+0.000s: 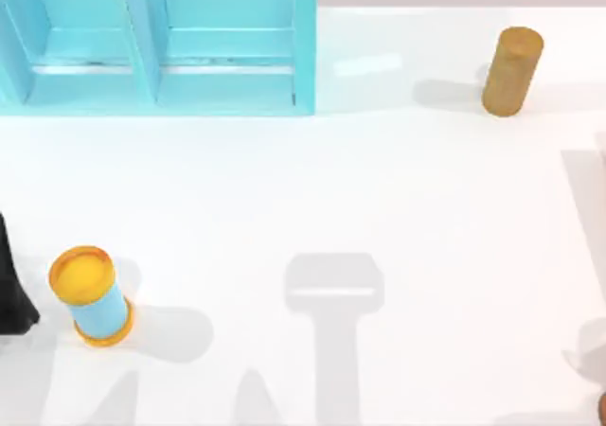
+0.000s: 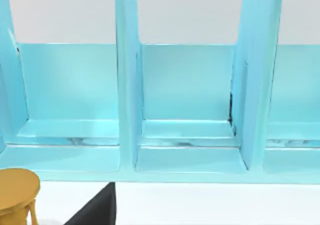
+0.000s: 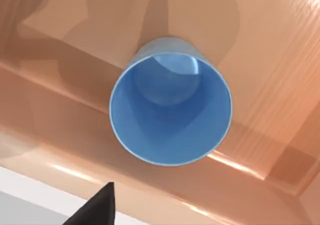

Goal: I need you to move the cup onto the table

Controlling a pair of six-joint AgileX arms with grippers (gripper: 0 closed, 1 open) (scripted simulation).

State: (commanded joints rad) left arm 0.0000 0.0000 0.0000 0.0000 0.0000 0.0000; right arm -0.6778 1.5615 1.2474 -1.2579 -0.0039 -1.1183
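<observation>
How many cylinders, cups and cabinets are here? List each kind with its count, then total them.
Cylinders: 2 (light-blue cylinder, tan-brown cylinder)
Cups: 1 (blue cup)
Cabinets: 1 (turquoise cabinet)
Total: 4

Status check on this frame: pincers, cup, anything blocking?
Right pincer just short of the cup; no grasp. Cup upright on an orange-brown surface, not on the table. Left pincer faces the turquoise cabinet. Nothing blocking.
</observation>
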